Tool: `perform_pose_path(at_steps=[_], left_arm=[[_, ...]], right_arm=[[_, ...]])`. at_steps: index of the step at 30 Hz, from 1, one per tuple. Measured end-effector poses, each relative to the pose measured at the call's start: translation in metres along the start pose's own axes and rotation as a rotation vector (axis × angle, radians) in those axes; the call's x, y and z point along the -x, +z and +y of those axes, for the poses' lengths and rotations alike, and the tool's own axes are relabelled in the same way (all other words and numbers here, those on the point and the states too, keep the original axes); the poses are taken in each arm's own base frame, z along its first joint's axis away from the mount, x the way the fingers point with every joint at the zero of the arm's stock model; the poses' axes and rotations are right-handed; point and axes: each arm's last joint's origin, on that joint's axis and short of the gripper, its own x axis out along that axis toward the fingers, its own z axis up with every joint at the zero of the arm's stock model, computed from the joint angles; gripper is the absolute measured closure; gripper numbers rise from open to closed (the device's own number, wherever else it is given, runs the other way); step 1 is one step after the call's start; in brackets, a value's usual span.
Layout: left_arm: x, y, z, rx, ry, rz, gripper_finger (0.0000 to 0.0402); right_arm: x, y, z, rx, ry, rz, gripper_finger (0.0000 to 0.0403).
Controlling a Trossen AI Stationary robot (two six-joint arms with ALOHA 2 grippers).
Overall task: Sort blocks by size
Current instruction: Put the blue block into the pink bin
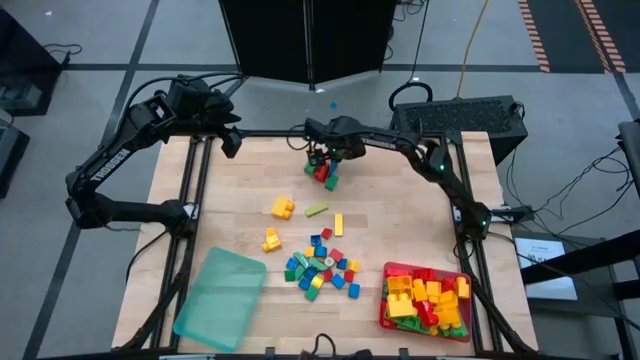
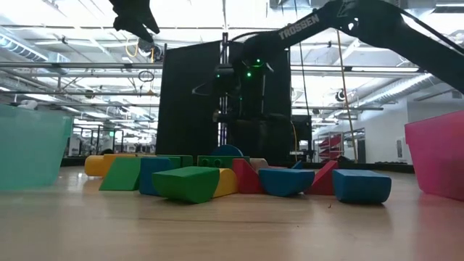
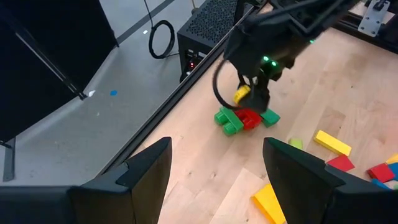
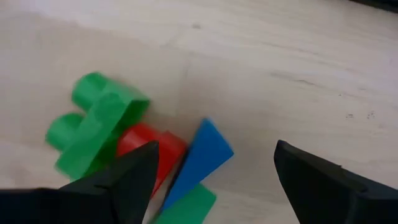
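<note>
Right gripper [image 1: 322, 160] at 12 o'clock on the table [image 1: 400, 200], fingers spread and empty, hanging just over a small cluster: green brick [image 4: 93, 127], red brick [image 4: 146, 149], blue wedge [image 4: 202, 152] (all touching).

Left gripper [image 1: 232, 140] at 10 o'clock near the table edge, jaws apart, nothing between them.

Main pile of blocks [image 1: 320, 268] near centre, toward 6 o'clock. Red tray [image 1: 388, 305] at 4 o'clock, full of larger blocks. Teal tray [image 1: 215, 295] at 7 o'clock.

White lettering "TROSSEN" runs along the dark robot arm [image 2: 319, 25] overhead.
</note>
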Motion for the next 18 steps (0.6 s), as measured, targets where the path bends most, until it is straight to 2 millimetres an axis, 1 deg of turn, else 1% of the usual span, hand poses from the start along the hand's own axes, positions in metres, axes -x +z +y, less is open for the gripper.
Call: perform_pose_path(at_steps=[6,11,16,18], left_arm=[[0.000,0.000,0.000,-0.001,0.000,0.000,0.0146],[0.000,0.000,0.000,-0.001,0.000,0.000,0.0146],[0.000,0.000,0.000,-0.004,0.000,0.000,0.0146],[0.000,0.000,0.000,-0.005,0.000,0.000,0.0146]], right_arm=[[-0.002,0.009,-0.006,-0.060,0.021,0.015,0.0106],[-0.006,0.009,-0.005,-0.087,0.040,0.032,0.0107],[-0.023,0.003,0.001,-0.097,0.045,0.091,0.0107],[-0.034,0.000,0.001,-0.101,0.036,0.123,0.0107]])
